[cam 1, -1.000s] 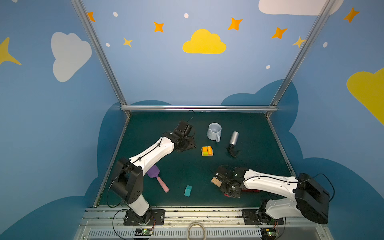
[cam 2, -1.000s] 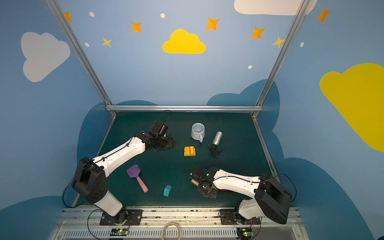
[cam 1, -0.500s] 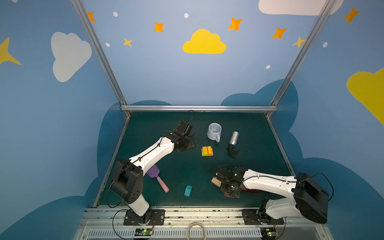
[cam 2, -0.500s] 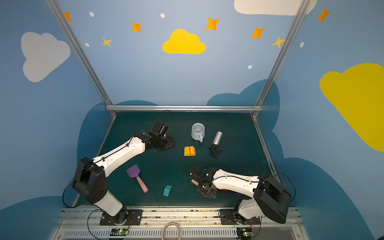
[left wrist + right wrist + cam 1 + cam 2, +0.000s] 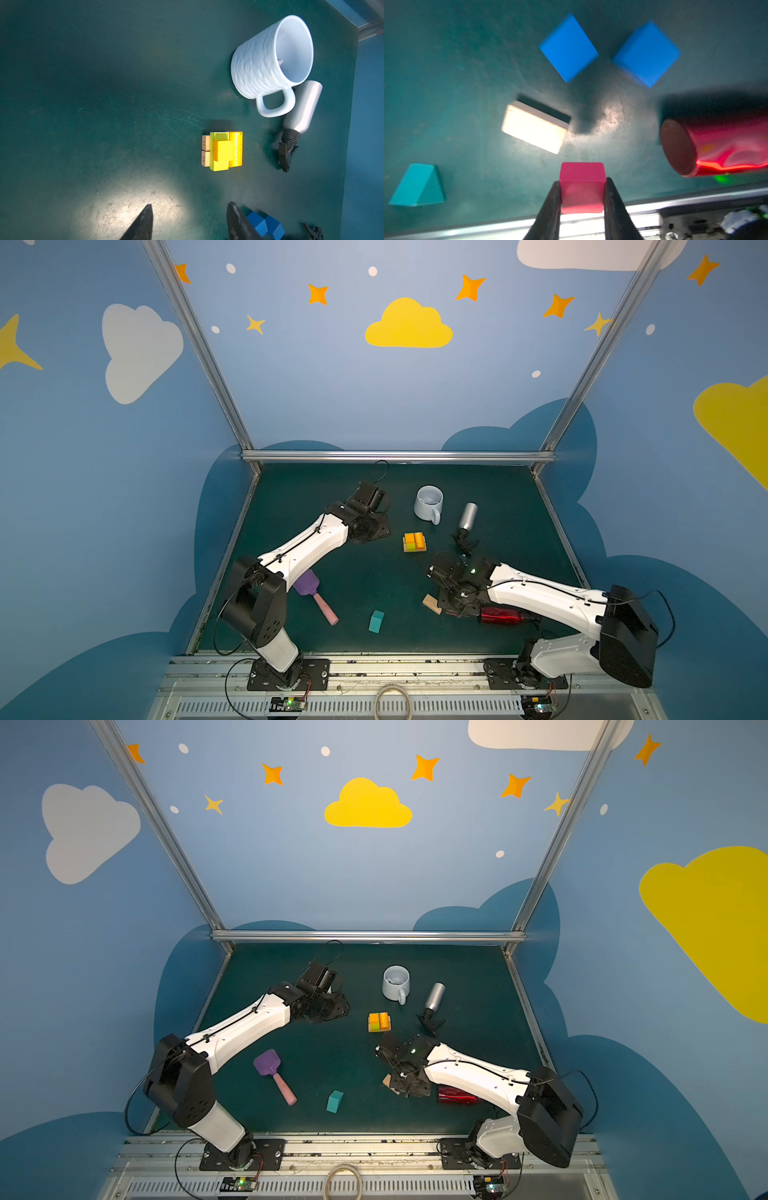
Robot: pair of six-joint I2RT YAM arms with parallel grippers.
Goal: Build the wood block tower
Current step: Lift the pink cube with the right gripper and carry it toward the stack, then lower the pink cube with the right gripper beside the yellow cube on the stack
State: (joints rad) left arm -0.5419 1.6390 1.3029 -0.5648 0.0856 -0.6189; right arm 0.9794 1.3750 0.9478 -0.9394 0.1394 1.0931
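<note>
Notably, your right gripper (image 5: 582, 181) was clamped on the pink cube (image 5: 581, 172). Your left gripper (image 5: 190, 204) had its jaws apart with nothing between them, over bare mat. You had the tower (image 5: 414, 541) near the white mug (image 5: 268, 60): tan bars (image 5: 205, 150) lowest, a yellow-green bar (image 5: 218, 166) and an orange bar (image 5: 238, 145) above, and an orange cube (image 5: 223, 150) on top. Two blue cubes (image 5: 569, 47), a loose tan bar (image 5: 534, 128) and the teal peaked piece (image 5: 417, 187) lay apart on the mat.
</note>
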